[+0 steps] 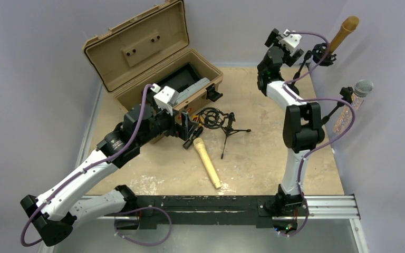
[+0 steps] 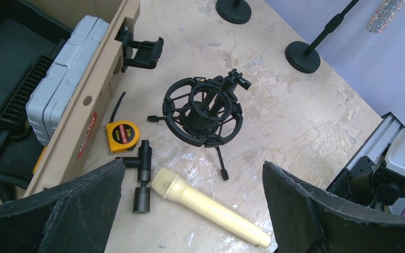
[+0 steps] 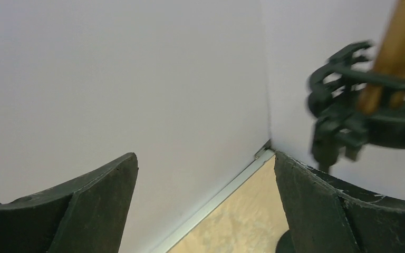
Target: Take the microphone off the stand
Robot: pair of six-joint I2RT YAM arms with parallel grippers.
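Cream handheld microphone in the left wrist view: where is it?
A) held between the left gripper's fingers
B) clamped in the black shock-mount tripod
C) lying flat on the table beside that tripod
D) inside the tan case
C: the cream handheld microphone lies flat on the beige table, beside the black shock-mount tripod, whose ring is empty.

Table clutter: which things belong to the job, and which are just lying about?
Job, probably: brown microphone, its stand, open right hand near it.
Lying about: cream microphone, empty tripod mount, tape measure, tool case, sparkly microphone.
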